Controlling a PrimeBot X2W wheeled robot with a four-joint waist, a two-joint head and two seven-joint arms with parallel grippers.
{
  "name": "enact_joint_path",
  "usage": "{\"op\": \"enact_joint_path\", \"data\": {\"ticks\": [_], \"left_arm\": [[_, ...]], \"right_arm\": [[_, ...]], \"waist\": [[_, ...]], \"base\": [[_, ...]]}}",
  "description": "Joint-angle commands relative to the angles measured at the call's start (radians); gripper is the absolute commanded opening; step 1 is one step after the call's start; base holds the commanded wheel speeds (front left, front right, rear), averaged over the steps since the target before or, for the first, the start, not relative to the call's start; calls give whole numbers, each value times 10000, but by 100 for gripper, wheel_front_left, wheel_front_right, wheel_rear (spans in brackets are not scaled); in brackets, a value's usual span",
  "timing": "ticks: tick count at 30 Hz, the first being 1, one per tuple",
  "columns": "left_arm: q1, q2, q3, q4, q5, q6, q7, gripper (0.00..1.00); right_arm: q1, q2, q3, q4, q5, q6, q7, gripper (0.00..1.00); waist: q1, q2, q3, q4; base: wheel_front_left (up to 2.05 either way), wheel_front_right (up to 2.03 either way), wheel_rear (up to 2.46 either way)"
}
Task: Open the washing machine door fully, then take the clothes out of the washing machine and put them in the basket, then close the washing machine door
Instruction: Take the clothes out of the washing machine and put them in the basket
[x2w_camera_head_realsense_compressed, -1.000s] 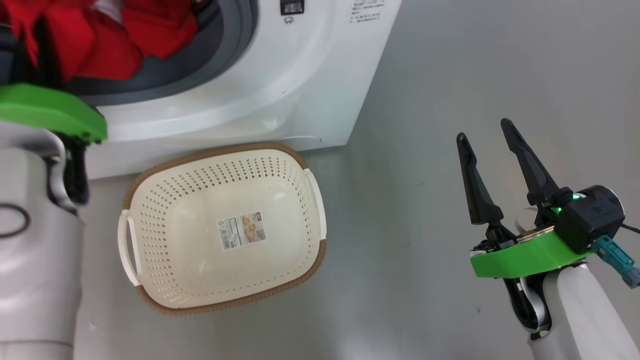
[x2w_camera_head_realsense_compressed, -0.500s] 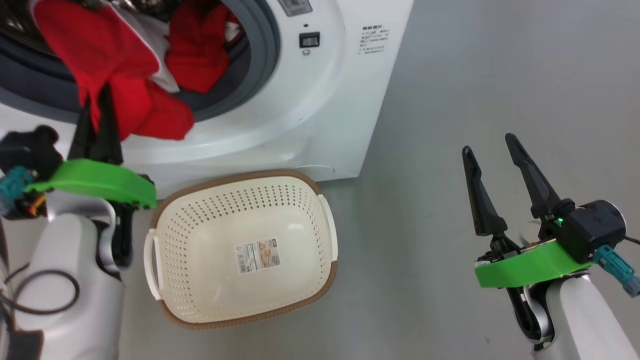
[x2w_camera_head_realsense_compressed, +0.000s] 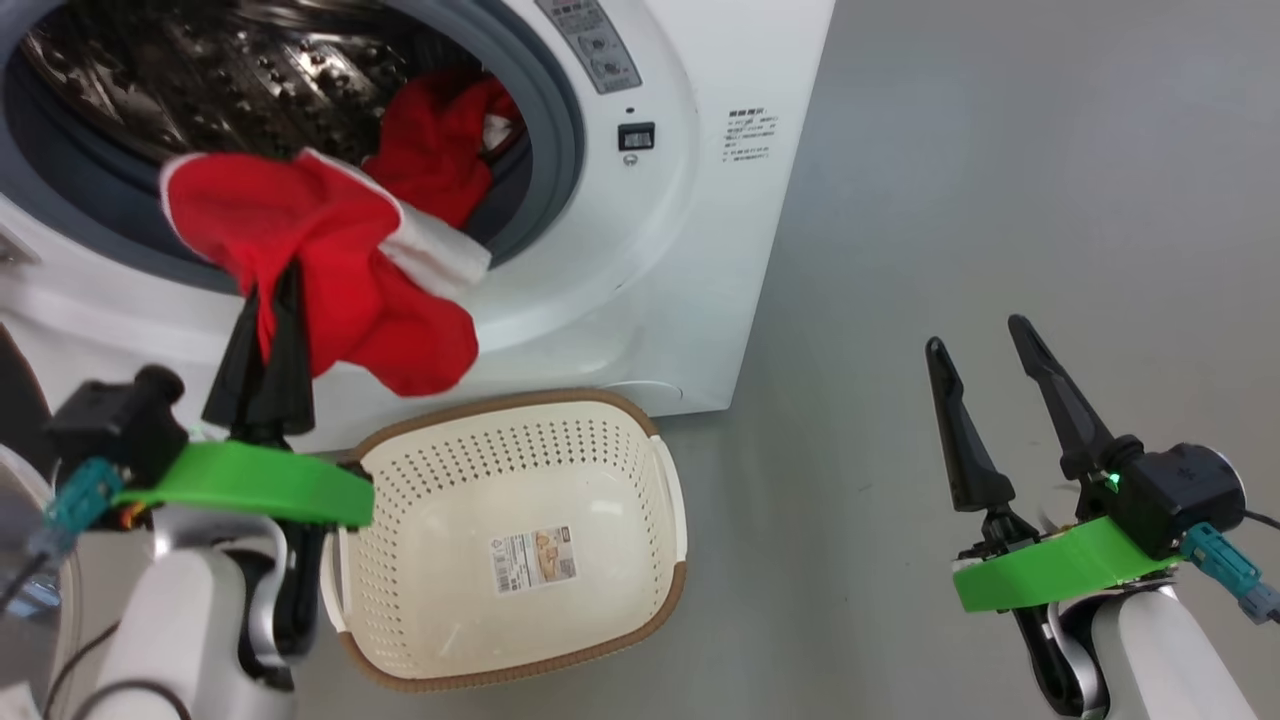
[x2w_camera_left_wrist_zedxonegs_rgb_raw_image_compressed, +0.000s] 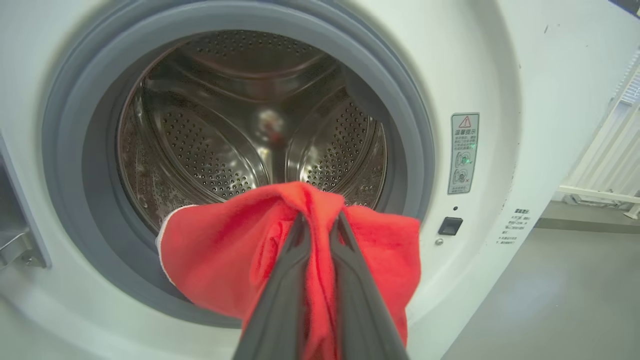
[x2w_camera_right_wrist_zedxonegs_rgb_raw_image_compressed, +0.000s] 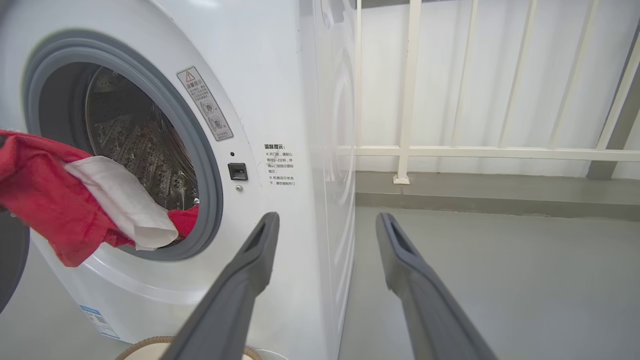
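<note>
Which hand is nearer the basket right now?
Left. The left hand, shut on a red garment, is close by the left end of the basket, before the washing machine. The right hand stands open over the floor, well off to the basket's right.

The washing machine (x2w_camera_head_realsense_compressed: 690, 250) was white, its gasket (x2w_camera_head_realsense_compressed: 565, 130) grey, its drum (x2w_camera_head_realsense_compressed: 200, 80) dull steel dotted with small holes. The clothes (x2w_camera_head_realsense_compressed: 330, 260) were bright red, with a white patch at their 3 o'clock edge. The basket (x2w_camera_head_realsense_compressed: 440, 480) was cream, perforated in dotted rows, with a brown woven-look rim and a printed paper label (x2w_camera_head_realsense_compressed: 533, 558). The left pincer (x2w_camera_head_realsense_compressed: 270, 290) and right pincer (x2w_camera_head_realsense_compressed: 977, 334) each had 2 black fingers (x2w_camera_head_realsense_compressed: 1060, 400) over a bright green band (x2w_camera_head_realsense_compressed: 1060, 575). The floor (x2w_camera_head_realsense_compressed: 1000, 200) was plain grey.
</note>
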Motion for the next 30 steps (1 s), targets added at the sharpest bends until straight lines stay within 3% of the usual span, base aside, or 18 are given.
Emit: {"op": "enact_joint_path", "data": {"ticks": [1, 9, 17, 23, 30], "left_arm": [[247, 188, 261, -678, -45, 116, 70, 0], [1429, 0, 78, -2729, -47, 515, 453, 0], [1970, -102, -196, -3873, -30, 752, 892, 0], [2094, -272, -167, -2920, -563, 610, 858, 0], [1648, -493, -242, -435, -1176, 124, 427, 0]], "right_arm": [[75, 9, 158, -212, 47, 62, -63, 100], [239, 9, 77, -227, 24, 62, -63, 100], [258, 9, 67, -253, -32, 62, -63, 100], [160, 9, 195, -242, -17, 62, -63, 100], [44, 9, 174, -65, -90, 62, -63, 100]], "waist": [[0, -1, -153, 24], [0, -1, -339, 85], [0, -1, -279, 160], [0, -1, -107, 83], [0, -1, 165, -68]], "base": [[0, 0, 0], [0, 0, 0], [0, 0, 0], [0, 0, 0], [0, 0, 0]]}}
